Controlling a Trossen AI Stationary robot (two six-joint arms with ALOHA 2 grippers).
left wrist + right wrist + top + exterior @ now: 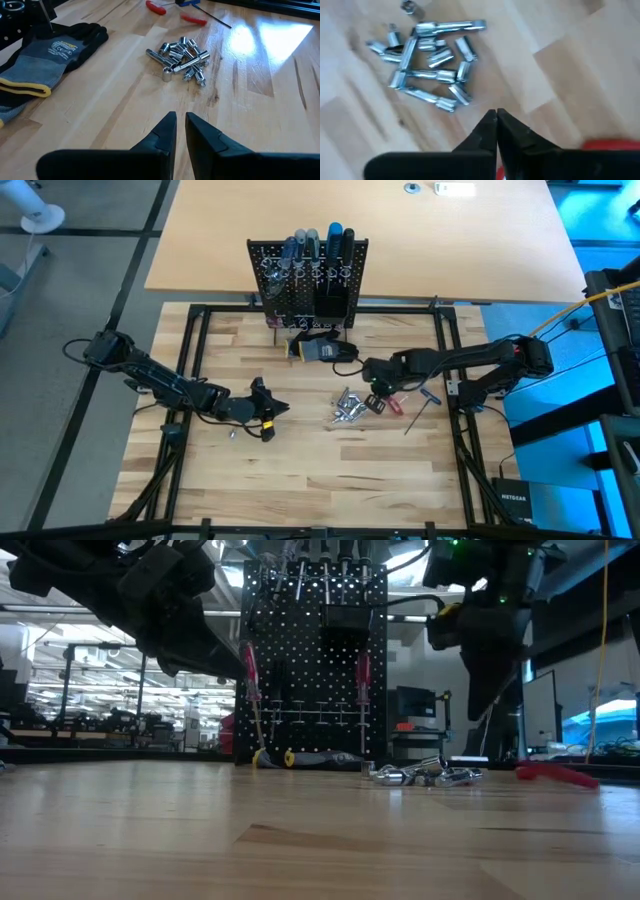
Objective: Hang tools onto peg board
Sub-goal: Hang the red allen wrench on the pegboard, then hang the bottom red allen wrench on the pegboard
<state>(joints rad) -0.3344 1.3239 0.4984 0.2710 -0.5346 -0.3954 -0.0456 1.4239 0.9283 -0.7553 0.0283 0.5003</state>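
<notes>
Peg board [308, 280] stands upright on the counter [300, 470], screwdrivers [320, 242] slotted along its top, a black bin [345, 618] hooked on its face, contents hidden. Glove [322, 348] lies at its foot. Silver pieces [347, 408] are heaped in front. Right hand [496, 117] hangs over them, pinched together, empty. Left hand [180, 122], beside the heap, nearly closed, holds nothing.
</notes>
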